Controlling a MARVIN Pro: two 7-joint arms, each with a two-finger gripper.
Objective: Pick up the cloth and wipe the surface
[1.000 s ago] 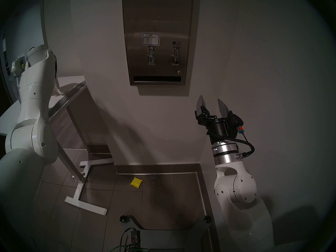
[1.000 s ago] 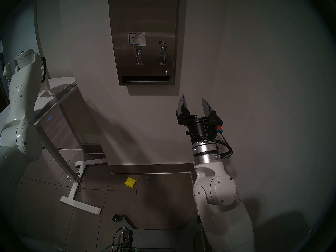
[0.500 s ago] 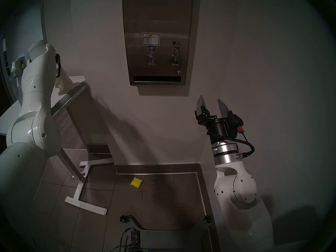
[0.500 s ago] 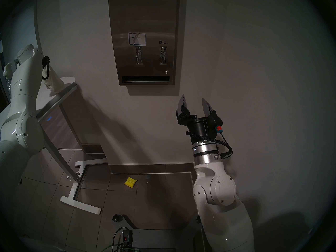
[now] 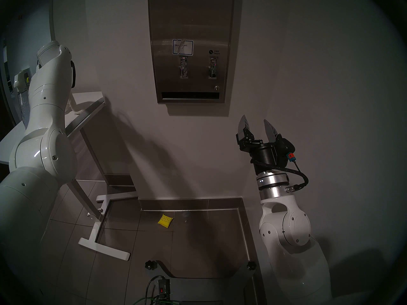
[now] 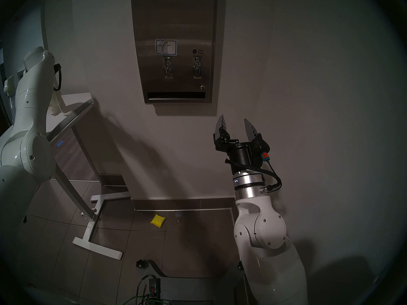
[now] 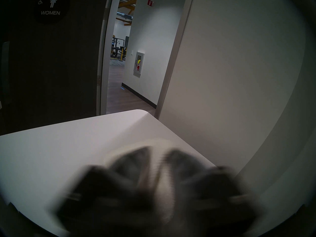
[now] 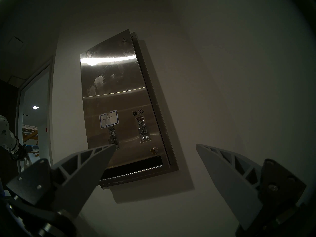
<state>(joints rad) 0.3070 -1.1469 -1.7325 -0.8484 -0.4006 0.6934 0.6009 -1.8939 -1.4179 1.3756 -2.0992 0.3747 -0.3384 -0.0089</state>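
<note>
The cloth (image 5: 73, 106) is a cream rag hanging from behind my left wrist, its lower end on the white tabletop (image 5: 88, 97). My left arm hides the left gripper in the head views. In the blurred left wrist view, the left gripper (image 7: 158, 151) is shut on the cloth (image 7: 163, 180), a pale strip pinched between the dark fingers. The surface is the steel dispenser front (image 5: 191, 22) on the wall, smudged in its upper half in the right wrist view (image 8: 112, 87). My right gripper (image 5: 255, 121) stands open and empty, below and right of the dispenser.
A yellow quilted pad (image 5: 165, 221) lies on the tiled floor by the wall. The table's white foot (image 5: 103, 251) reaches across the floor on the left. A dark door and an open doorway (image 7: 119, 69) stand beyond the tabletop (image 7: 68, 146).
My left wrist has moved only a little. The cloth's lower end still rests on the tabletop. The right arm has not moved.
</note>
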